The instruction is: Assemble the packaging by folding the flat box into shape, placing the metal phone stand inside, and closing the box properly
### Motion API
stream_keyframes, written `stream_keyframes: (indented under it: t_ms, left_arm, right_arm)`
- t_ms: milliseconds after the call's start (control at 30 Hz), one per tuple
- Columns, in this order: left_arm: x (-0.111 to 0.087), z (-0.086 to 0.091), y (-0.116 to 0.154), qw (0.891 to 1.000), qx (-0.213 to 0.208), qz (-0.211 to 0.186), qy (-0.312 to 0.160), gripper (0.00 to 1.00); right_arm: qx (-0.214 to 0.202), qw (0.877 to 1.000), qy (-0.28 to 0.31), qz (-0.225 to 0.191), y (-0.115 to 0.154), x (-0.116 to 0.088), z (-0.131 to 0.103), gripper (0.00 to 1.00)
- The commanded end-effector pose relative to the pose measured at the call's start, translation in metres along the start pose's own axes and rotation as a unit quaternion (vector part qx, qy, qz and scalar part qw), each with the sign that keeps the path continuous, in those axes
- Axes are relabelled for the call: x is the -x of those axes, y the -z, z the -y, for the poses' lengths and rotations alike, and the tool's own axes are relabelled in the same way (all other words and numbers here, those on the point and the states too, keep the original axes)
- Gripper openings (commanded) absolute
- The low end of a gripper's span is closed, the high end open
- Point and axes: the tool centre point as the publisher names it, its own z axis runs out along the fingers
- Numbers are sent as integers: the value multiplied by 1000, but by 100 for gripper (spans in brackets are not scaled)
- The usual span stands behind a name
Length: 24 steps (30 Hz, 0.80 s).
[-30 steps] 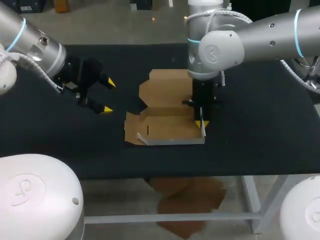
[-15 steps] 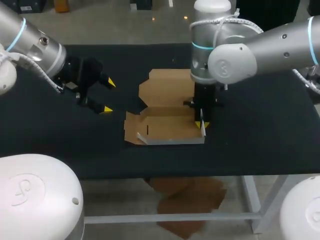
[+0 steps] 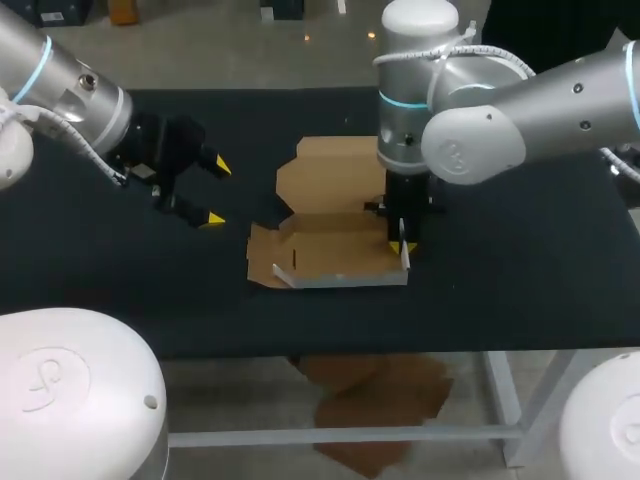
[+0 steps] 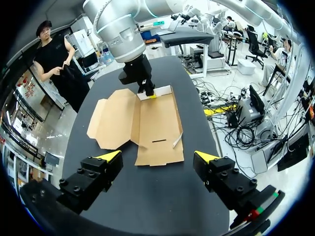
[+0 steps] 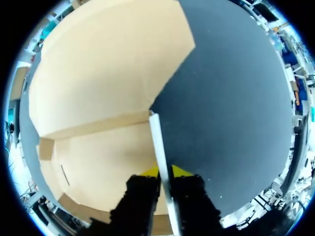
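The flat brown cardboard box point(image 3: 335, 215) lies opened out near the middle of the black table top point(image 3: 520, 260), with its wide lid panel spread flat on the far side and its base panel nearer the robot. The right gripper point(image 3: 402, 243) comes straight down at the base's right end. The right wrist view shows its yellow tips nearly together, pinching the thin pale side flap point(image 5: 156, 137) from both faces. Held that way, the flap stands upright instead of lying flat, which looks like a side wall being creased into shape. The vertical approach leaves the rest of the sheet free. The front wall point(image 3: 345, 281) is also raised along the near edge. The left gripper point(image 4: 157, 157) hangs well to the box's left, fingers spread wide and holding nothing, probably parked clear of the fold yet near enough to help. The metal phone stand shows in no view, so the folding is judged to be at an early stage
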Motion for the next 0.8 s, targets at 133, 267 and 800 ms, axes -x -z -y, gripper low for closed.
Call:
stream_keyframes:
  t_ms: [133,267,800]
  left_arm:
    - [0,1,1,1000,2,-1,0,100]
    - [0,1,1,1000,2,-1,0,100]
    - [0,1,1,1000,2,-1,0,100]
  right_arm:
    - [3,1000,1,-5,-3,1,0,18]
    - [2,1000,4,-6,-3,1,0,15]
    - [1,999,33,6,-5,-3,0,0]
